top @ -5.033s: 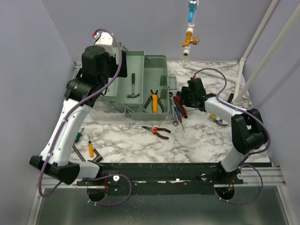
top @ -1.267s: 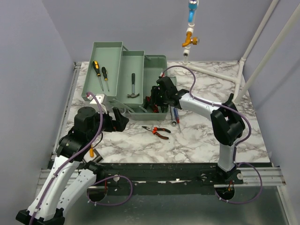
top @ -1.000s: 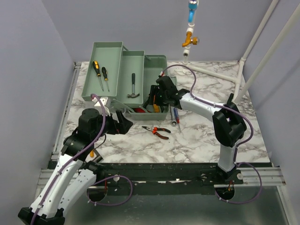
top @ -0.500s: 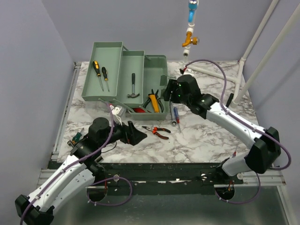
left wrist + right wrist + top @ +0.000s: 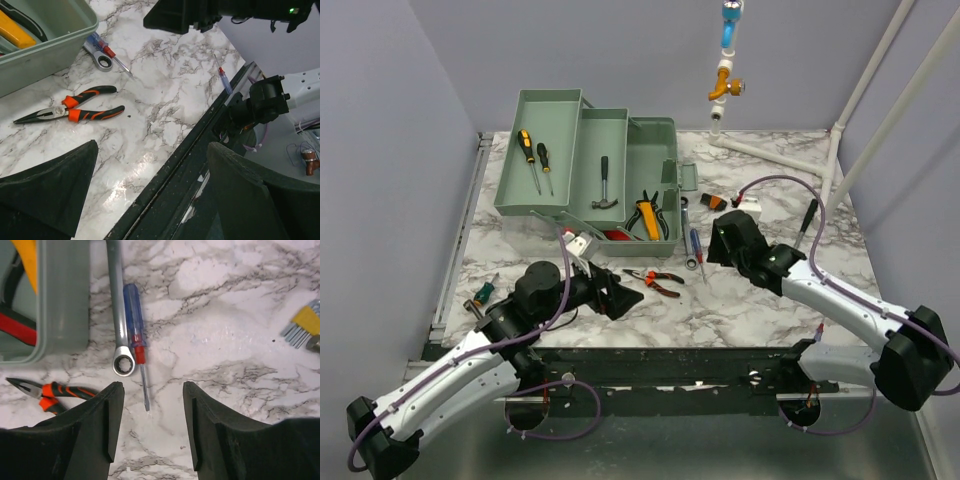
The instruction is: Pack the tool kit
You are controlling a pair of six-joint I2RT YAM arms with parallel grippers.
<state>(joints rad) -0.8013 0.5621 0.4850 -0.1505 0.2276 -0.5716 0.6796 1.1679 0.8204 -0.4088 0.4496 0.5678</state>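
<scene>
The green toolbox (image 5: 655,135) stands open at the back left, holding a hammer (image 5: 605,187), yellow-handled pliers (image 5: 647,216) and two screwdrivers in its lid tray (image 5: 535,160). Orange-and-black pliers (image 5: 655,281) lie on the marble in front of it, also in the left wrist view (image 5: 70,111). A blue-and-red screwdriver (image 5: 134,330) and a ring wrench (image 5: 118,315) lie beside the box's right wall. My left gripper (image 5: 620,298) is open and empty, well above the table, just left of the pliers. My right gripper (image 5: 718,244) is open and empty, above the marble just right of the screwdriver's tip.
Yellow hex keys (image 5: 303,321) lie to the right. An orange-and-black item (image 5: 718,202) lies behind the right arm. A small green-handled screwdriver (image 5: 480,293) lies at the left edge. A thin red-and-blue screwdriver (image 5: 223,80) lies near the table's front edge.
My left arm has come down from the toolbox lid to the table front, nearing the pliers. My right gripper has drawn back from the toolbox, to the right and nearer.
</scene>
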